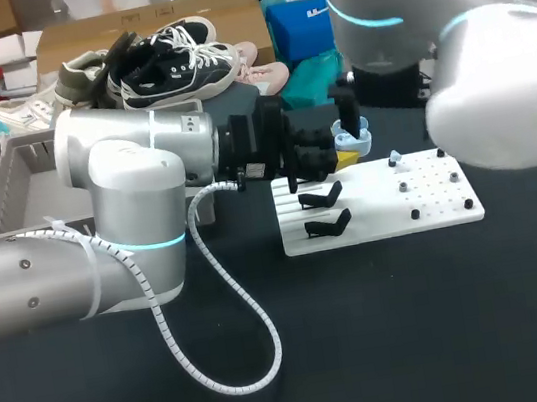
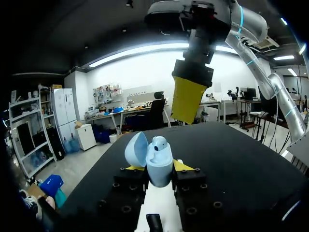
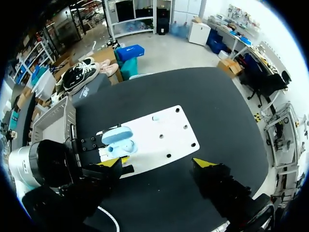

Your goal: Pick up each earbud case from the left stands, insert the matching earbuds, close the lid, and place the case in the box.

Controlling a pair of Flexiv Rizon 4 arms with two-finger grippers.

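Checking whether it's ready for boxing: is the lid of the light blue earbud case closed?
No: the earbud case in the left end effector has its lid swung open, an earbud showing inside.

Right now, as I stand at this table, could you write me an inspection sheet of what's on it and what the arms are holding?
Surface: black table with a white board lying on it.
Job's things: light blue earbud case, lid open, one earbud showing inside; two empty black stands on the board; grey box at the table's left.
Clutter: nothing seen.
End effectors: left end effector shut on the case; right end effector open, above the case.
Cables: white spiral-wrapped cable hangs in a loop from the left arm.
Surroundings: nobody reaches over the table.
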